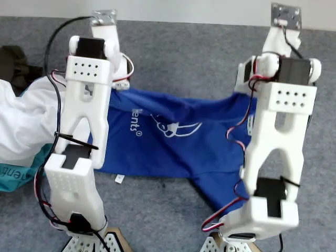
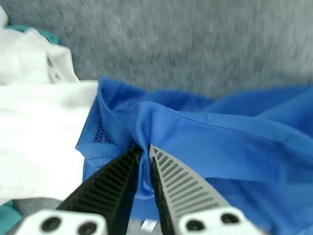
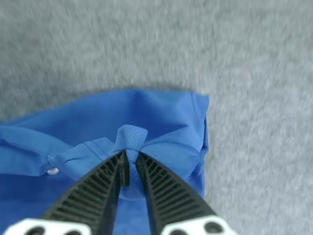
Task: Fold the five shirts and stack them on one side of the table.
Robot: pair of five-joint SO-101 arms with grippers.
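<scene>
From above, the blue shirt [image 1: 173,142] lay spread on the grey bench [image 1: 184,52] between the two arms. Its left end touched a white shirt [image 1: 26,121], which lay over a teal shirt [image 1: 13,173]. In the left wrist view, the left hand [image 2: 145,152] was clamped on a raised blue fold just beside the white shirt. In the right wrist view, the right hand [image 3: 129,159] pinched a bunched edge of the blue shirt.

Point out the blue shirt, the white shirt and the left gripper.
blue shirt [image 1: 173,149], high view, on the flat middle of its body.
white shirt [image 1: 23,123], high view, on its bunched body.
left gripper [image 2: 144,149], left wrist view, between the fingertips, which pinch a blue fold.
</scene>
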